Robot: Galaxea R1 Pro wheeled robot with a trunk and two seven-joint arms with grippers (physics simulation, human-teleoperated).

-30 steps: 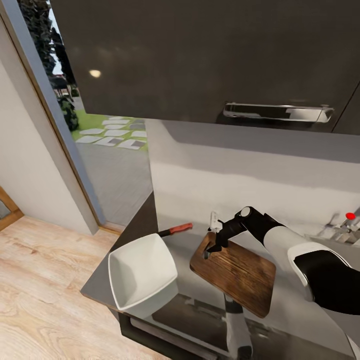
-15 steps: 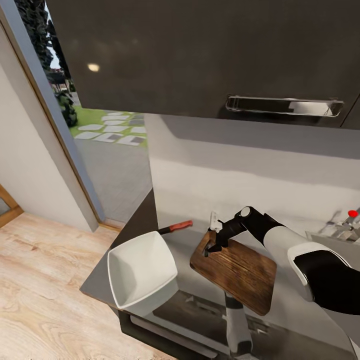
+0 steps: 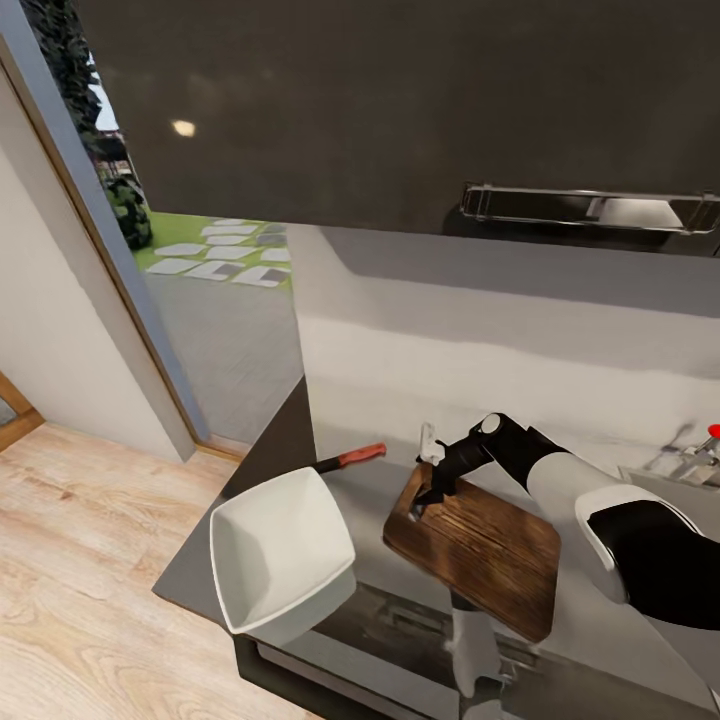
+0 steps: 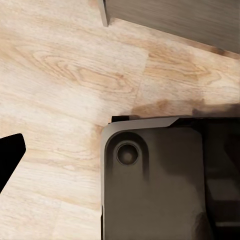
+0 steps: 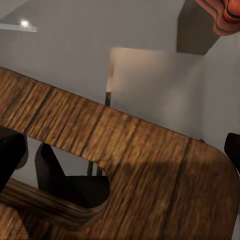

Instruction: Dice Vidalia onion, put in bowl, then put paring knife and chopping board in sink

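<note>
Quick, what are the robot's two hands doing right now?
Left gripper: cannot tell.
Right gripper: open, holding nothing, at the board's handle hole.

You see a dark, grained wooden chopping board [image 3: 478, 550] on a smooth grey countertop [image 3: 372, 490], beside a glossy white bowl [image 3: 281, 555]; pale wood-grain floor [image 3: 70, 560] below.

The head camera looks down from above onto the dark brown wooden chopping board [image 3: 475, 550]. The right wrist camera sits very close over that board's slot end [image 5: 125, 165], sharing it. The left wrist camera faces pale wooden floor [image 4: 60, 75].
</note>
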